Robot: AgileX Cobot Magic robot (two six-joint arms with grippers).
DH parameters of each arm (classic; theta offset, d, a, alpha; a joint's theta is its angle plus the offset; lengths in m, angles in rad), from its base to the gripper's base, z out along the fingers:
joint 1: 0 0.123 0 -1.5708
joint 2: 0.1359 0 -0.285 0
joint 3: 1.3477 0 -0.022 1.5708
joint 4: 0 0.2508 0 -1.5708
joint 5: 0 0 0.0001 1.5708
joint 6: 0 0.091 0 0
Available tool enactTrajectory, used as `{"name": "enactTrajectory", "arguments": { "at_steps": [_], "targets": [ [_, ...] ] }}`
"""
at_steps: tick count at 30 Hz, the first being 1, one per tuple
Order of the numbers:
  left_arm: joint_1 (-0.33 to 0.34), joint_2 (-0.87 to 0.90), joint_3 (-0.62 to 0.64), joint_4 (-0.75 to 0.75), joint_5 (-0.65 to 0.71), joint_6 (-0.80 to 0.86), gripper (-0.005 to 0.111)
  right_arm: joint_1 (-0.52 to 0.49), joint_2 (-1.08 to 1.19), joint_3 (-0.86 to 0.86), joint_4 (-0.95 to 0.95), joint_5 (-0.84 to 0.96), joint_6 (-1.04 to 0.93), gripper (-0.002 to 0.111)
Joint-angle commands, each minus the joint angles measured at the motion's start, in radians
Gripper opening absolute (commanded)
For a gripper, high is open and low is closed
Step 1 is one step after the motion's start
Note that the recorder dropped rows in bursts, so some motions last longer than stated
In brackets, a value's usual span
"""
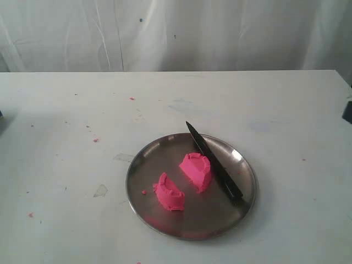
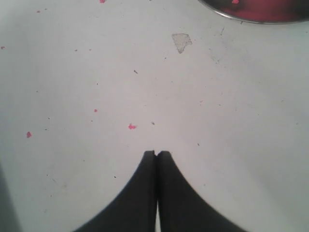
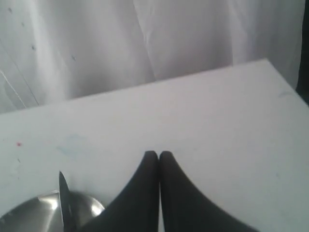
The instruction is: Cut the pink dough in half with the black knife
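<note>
The pink dough lies in two half-round pieces on the steel plate point(image 1: 242, 190): one piece point(image 1: 196, 170) near the middle, the other point(image 1: 169, 192) nearer the front left. The black knife point(image 1: 213, 162) rests on the plate just right of the dough, its tip over the far rim and its handle toward the front right. Nothing holds it. Only a bit of each gripper shows at the sides of the exterior view. My left gripper point(image 2: 157, 153) hangs shut and empty over bare table; the plate's rim point(image 2: 227, 14) shows at that view's edge. My right gripper point(image 3: 159, 154) is shut and empty, high up and well to the right of the knife.
Tiny pink crumbs point(image 1: 95, 139) dot the white table point(image 1: 66, 165), and a small one point(image 1: 144, 192) lies on the plate. A scuffed patch point(image 1: 100, 190) marks the table left of the plate. A white curtain point(image 1: 176, 33) hangs behind the table's far edge.
</note>
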Motion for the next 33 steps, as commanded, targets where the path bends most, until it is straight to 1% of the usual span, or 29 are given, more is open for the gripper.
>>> {"name": "enactTrajectory", "arguments": {
  "at_steps": [1,4,7,11,14,18,20,22,25,27,30,32,33],
  "targets": [
    [-0.002,-0.005,0.009,-0.014,0.009,-0.003,0.000,-0.004,-0.233,0.033,-0.013,0.086,-0.023,0.000],
    [-0.002,-0.005,0.009,-0.014,0.004,-0.003,0.000,-0.004,-0.372,0.035,-0.013,0.184,-0.023,0.000],
    [-0.002,-0.005,0.009,-0.014,-0.006,-0.003,0.000,-0.004,-0.499,0.035,-0.015,0.231,-0.047,0.000],
    [-0.002,-0.005,0.009,-0.014,-0.009,-0.003,0.000,-0.004,-0.615,0.035,-0.015,0.330,-0.083,0.000],
    [-0.002,-0.005,0.009,-0.014,-0.009,-0.003,0.000,-0.002,-0.662,0.035,-0.005,0.392,-0.081,0.000],
    [-0.002,-0.005,0.009,-0.013,-0.008,-0.003,0.000,-0.002,-0.683,0.035,0.001,0.404,-0.079,0.000],
    [-0.002,-0.005,0.009,-0.013,-0.008,-0.003,0.000,-0.002,-0.683,0.035,-0.051,0.421,-0.070,0.000],
    [-0.002,-0.005,0.009,-0.013,-0.008,-0.003,0.000,-0.002,-0.683,0.035,-0.057,0.423,-0.070,0.000],
    [-0.002,-0.005,0.009,-0.013,-0.008,-0.003,0.000,-0.002,-0.683,0.035,-0.042,0.394,-0.070,0.000],
    [-0.002,-0.005,0.009,-0.013,-0.008,-0.003,0.000,-0.002,-0.683,0.035,-0.065,0.359,-0.079,0.000],
    [-0.002,-0.005,0.009,-0.013,-0.008,-0.003,0.000,-0.004,-0.690,0.118,-0.130,0.146,-0.110,0.000],
    [-0.002,-0.005,0.009,-0.010,-0.008,-0.003,0.000,-0.004,-0.702,0.188,-0.146,0.062,-0.112,0.000],
    [-0.002,-0.005,0.009,-0.008,-0.008,-0.003,0.000,-0.004,-0.712,0.232,-0.132,0.060,-0.106,0.000]
  ]
}}
